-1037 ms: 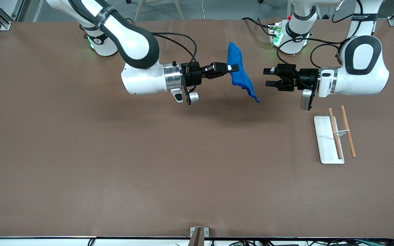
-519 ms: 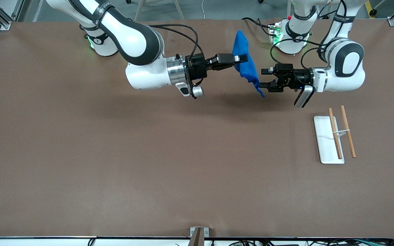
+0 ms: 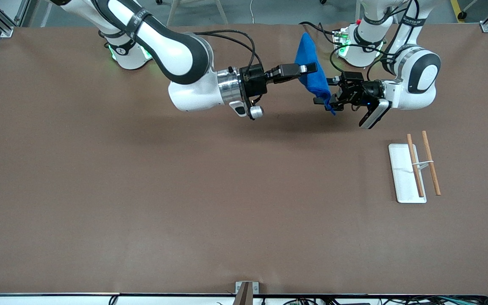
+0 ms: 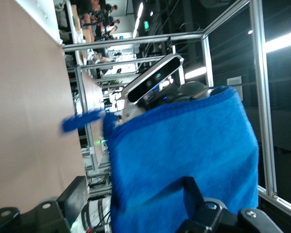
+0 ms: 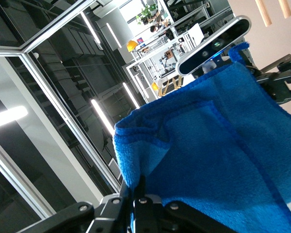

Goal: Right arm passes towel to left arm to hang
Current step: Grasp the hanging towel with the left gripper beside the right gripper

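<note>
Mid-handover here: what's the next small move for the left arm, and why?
Probably shut the left tool on the towel. Its open fingers sit on either side of the towel's lower hanging edge, while the right tool grips the towel in the air over the table, so the handover lacks only that grip.

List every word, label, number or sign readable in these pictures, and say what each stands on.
Lettering on the black band of the left arm: too small to read.
Mark on the right arm's base: too blurred to read.
Green sign in the background room: unreadable.
The towel, the white tray, the wooden sticks and the table: no text.
</note>
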